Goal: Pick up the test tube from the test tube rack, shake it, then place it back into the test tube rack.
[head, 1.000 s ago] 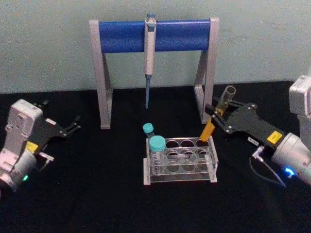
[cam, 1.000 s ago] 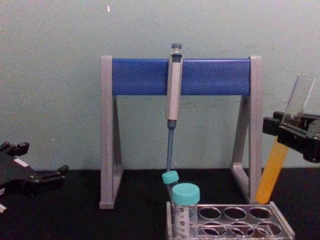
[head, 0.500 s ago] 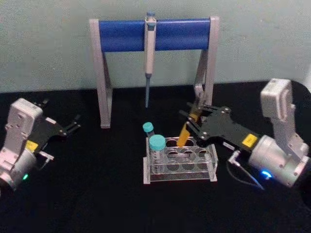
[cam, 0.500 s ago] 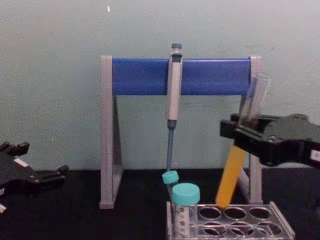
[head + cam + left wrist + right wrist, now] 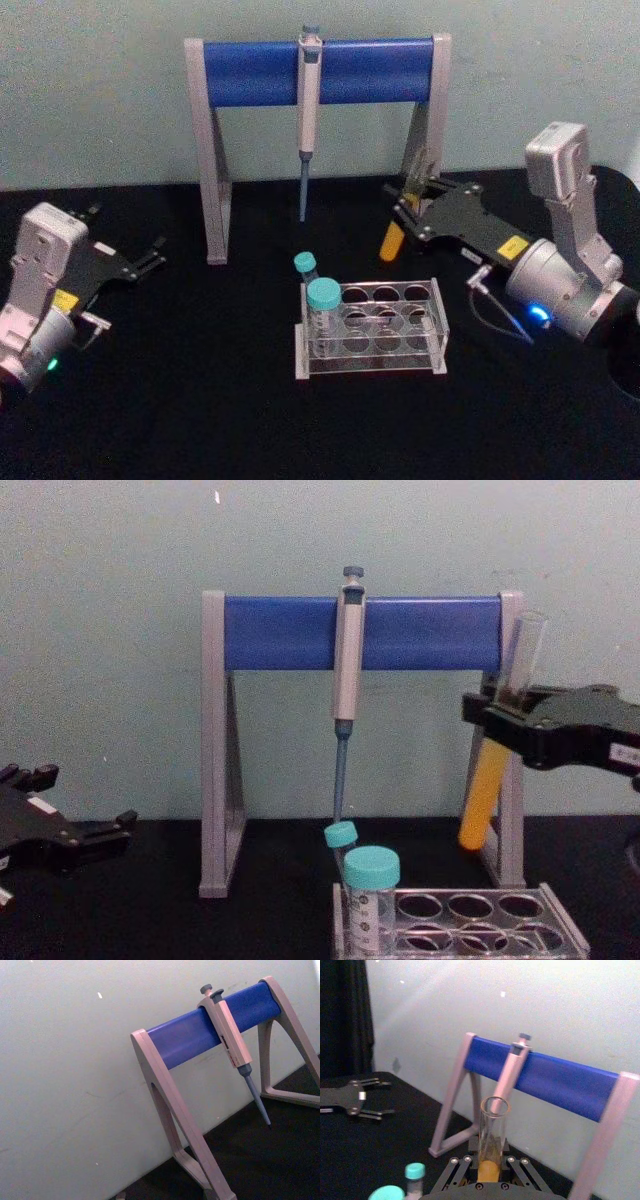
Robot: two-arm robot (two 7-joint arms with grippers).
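r hand (image 5: 408,212) is up over the far right part of the worktop (image 5: 200,400), fingers (image 5: 516,1166) pinched on the test tube (image 5: 391,242) about halfway up its length. the clear open top pokes out above the grip, and the orange-yellow lower half hangs below it. the tube is tilted, mouth leaning toward the right edge and bottom toward the left. in chest view the hand (image 5: 508,718) sits just below the stand's blue bar, and the tube (image 5: 482,798) overlaps the stand's right leg. its bottom end is clear of the test tube rack (image 5: 372,352), up and behind the rack's far right corner, not in any hole. r wrist view looks along the tube (image 5: 492,1130) from just behind, w/ liquid showing at the grip.

the rack sits mid worktop. two teal-capped tubes (image 5: 322,296) stand at its left end, and the other holes look vacant. behind it, along the far edge, is the grey-and-blue pipette stand (image 5: 250,72) w/ a pipette (image 5: 308,100) hung on the bar, tip down.

l hand (image 5: 128,245) is parked low by the left edge, fingers spread, gripping nothing, well apart from the rack.
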